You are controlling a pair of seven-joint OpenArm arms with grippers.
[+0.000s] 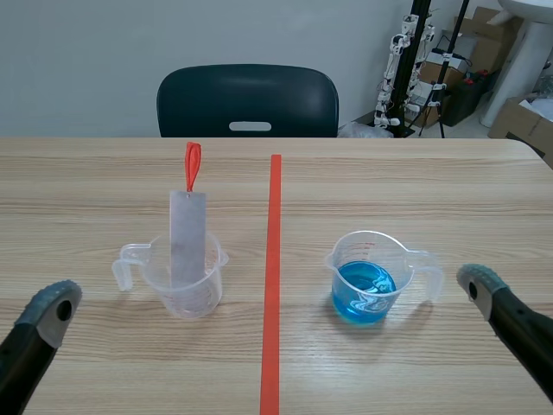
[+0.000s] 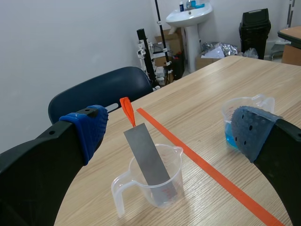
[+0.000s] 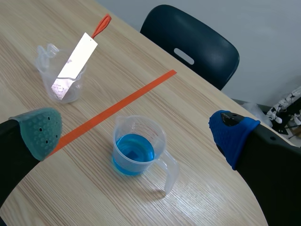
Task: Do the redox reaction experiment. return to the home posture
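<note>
A clear beaker stands left of the tape line, and a grey metal strip with an orange tag leans upright inside it. Right of the line, a second clear beaker holds blue liquid. My left gripper is open and raised at the near left, its finger short of the strip beaker. On the near right my right gripper is open too, its finger beside the blue beaker's handle. Neither holds anything.
An orange-red tape line runs down the middle of the wooden table. A dark chair stands behind the far edge. Boxes and stands sit on the floor at the back right.
</note>
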